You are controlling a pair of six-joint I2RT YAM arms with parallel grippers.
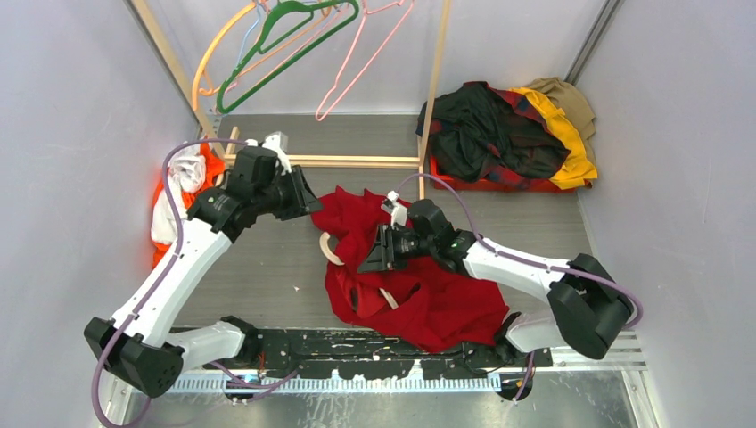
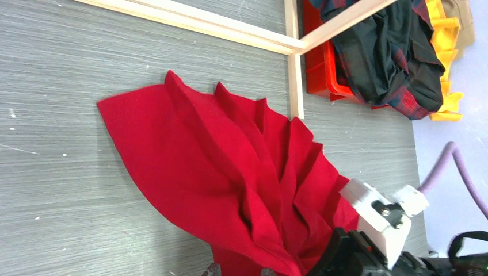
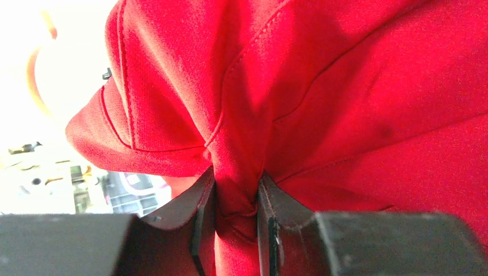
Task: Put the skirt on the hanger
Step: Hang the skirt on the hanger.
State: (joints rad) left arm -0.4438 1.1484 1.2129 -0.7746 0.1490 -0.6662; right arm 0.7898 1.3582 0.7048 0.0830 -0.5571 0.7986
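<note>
The red skirt point(image 1: 428, 299) lies crumpled on the grey table, in the middle and toward the near edge. The cream hanger point(image 1: 329, 251) shows a curved end of its arm at the skirt's left edge, and another piece of it shows in the middle of the fabric. My right gripper point(image 1: 368, 259) is shut on a bunched fold of the skirt point(image 3: 345, 103), pinched between its fingers in the right wrist view point(image 3: 236, 181). My left gripper point(image 1: 311, 204) is at the skirt's upper left edge. Only its fingertips point(image 2: 214, 269) show, close together with red fabric point(image 2: 230, 172) below them.
A wooden rack frame point(image 1: 357, 162) crosses the back of the table, with green, orange and pink hangers point(image 1: 285, 45) hanging above. A red bin point(image 1: 464, 185) at the back right holds dark plaid and yellow clothes. Orange and white clothing point(image 1: 183, 178) lies at the left wall.
</note>
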